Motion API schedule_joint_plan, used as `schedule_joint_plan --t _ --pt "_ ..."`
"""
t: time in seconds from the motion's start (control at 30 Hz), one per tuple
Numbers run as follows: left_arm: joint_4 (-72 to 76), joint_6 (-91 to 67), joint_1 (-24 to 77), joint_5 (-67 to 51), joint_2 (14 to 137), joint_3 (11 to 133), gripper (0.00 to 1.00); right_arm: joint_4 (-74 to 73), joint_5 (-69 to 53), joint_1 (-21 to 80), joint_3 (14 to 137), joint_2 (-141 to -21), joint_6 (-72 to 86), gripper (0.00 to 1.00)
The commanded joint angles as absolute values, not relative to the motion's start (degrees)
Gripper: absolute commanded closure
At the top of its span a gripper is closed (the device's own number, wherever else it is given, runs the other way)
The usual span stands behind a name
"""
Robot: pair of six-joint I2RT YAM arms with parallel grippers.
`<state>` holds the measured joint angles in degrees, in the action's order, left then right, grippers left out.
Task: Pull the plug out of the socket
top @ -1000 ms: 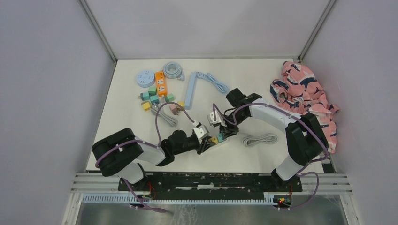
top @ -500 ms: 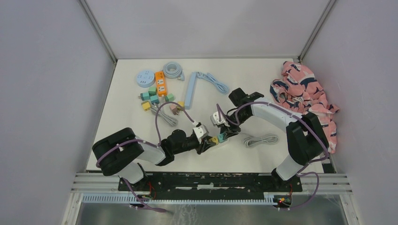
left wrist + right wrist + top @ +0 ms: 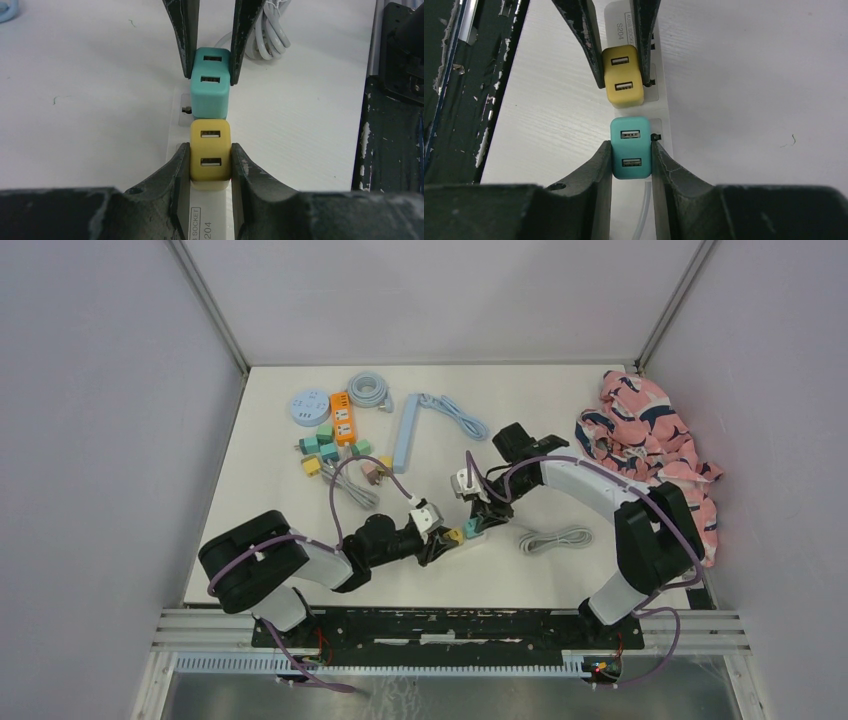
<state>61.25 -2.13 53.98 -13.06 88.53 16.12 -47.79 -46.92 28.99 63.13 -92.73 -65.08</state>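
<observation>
Near the front of the table (image 3: 270, 510) lies one white strip (image 3: 660, 107) with two plugs stuck in it, side by side and almost touching. The left gripper (image 3: 437, 543) has its two fingers (image 3: 170, 170) pinching the yellow plug (image 3: 210, 155), one on each side. The right gripper (image 3: 483, 515) comes from the other way, and its two fingers (image 3: 594, 165) pinch the teal plug (image 3: 630, 147). Both plugs sit in the strip. Just right of it lies one grey cord (image 3: 553, 538), wound up. Farther back on the left is a bunch of little plugs (image 3: 325, 448), too small to count. Behind them are one orange strip (image 3: 342, 418), one round blue socket (image 3: 309, 407), one long blue strip (image 3: 405, 432) and one coiled cord (image 3: 368, 390). One pink cloth (image 3: 650, 440) lies far right.
</observation>
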Motion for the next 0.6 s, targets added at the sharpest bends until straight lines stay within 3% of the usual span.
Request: schedule_joint_plan --t 0.0,0.1,0.33,0.57 --pt "58.59 -4.61 53.75 -13.56 89.76 15.73 0.97 -55.50 -54.14 28.83 64.52 -90.35 -77.01 1.00" --pt "58.90 -4.89 53.73 -13.71 89.80 15.58 0.97 -56.57 -55.66 31.54 65.79 -91.22 -76.37 1.00" --pt "59.26 -5.28 53.66 -13.82 90.13 15.56 0.97 -42.38 -53.90 33.73 65.51 -89.12 -56.85 1.00" --pt "59.28 -5.27 53.57 -13.80 90.34 15.47 0.97 -46.28 -54.45 26.63 65.89 -87.81 -60.99 1.00"
